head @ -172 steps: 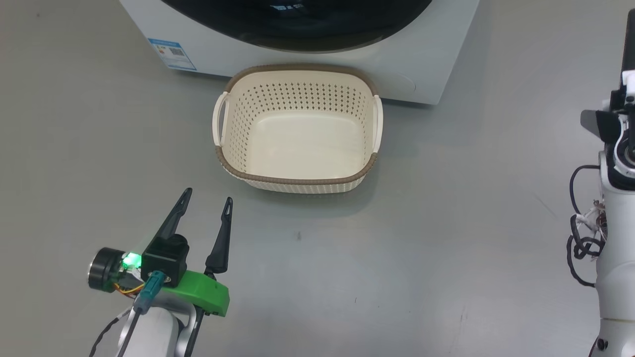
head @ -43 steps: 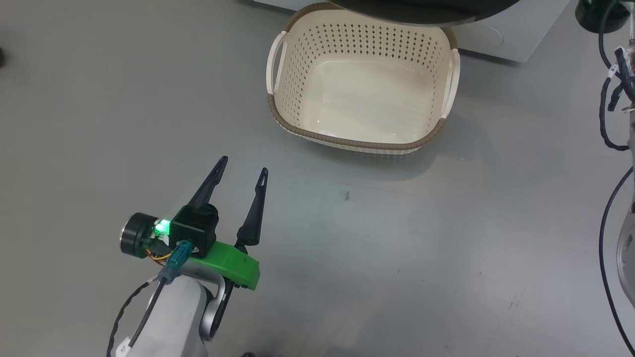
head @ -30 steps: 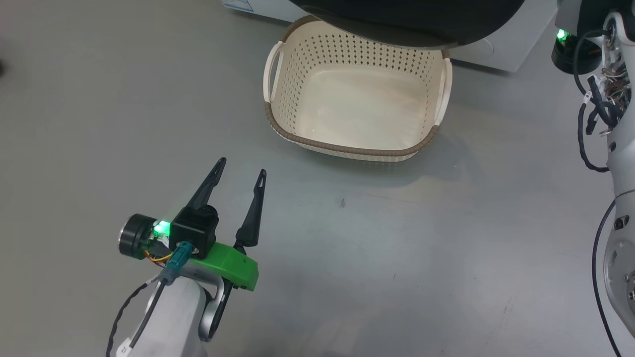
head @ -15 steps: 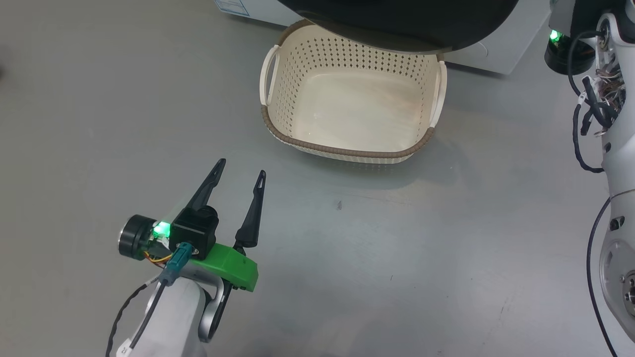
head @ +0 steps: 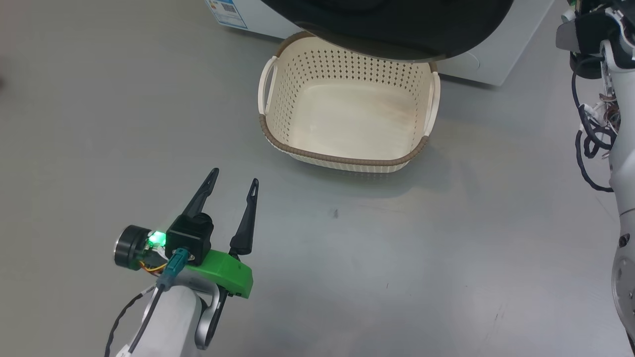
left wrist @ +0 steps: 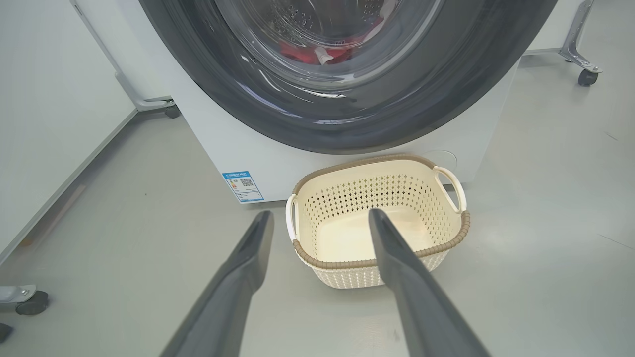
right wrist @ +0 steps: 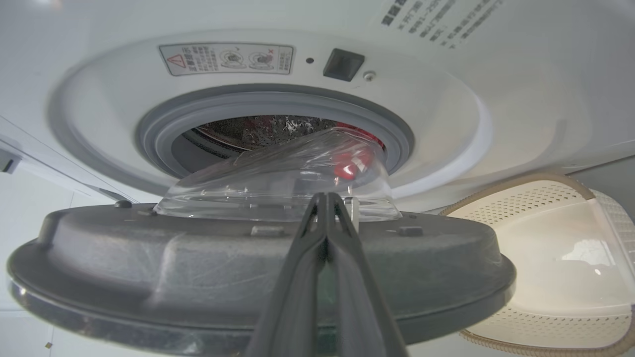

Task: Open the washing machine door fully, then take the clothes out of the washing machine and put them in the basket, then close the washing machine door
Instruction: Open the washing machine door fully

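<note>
At the lower left of the head view, the left gripper (head: 234, 177) hangs above the grey floor (head: 446, 238) with its two dark fingers spread wide and nothing between them. In its own wrist view the same gripper (left wrist: 320, 217) points toward the basket (left wrist: 357, 163). The basket (head: 342, 158) stands empty at the upper middle of the head view, just in front of the washing machine (head: 476, 54). The black ring of the washing machine door (head: 397, 29) overhangs its far rim. A blue QR sticker (head: 225, 10) sits at the top, left of the basket. In the right wrist view, the right gripper (right wrist: 325, 198) rises from the bottom centre with its fingers pressed together and holding nothing. Its tips lie at the foot of the clear bowl window on the grey inner face of the washing machine door (right wrist: 248, 267), which stands ajar, away from the grey gasket (right wrist: 163, 129); contact cannot be judged. The red clothes (right wrist: 347, 166) show through the bowl, inside the drum.
</note>
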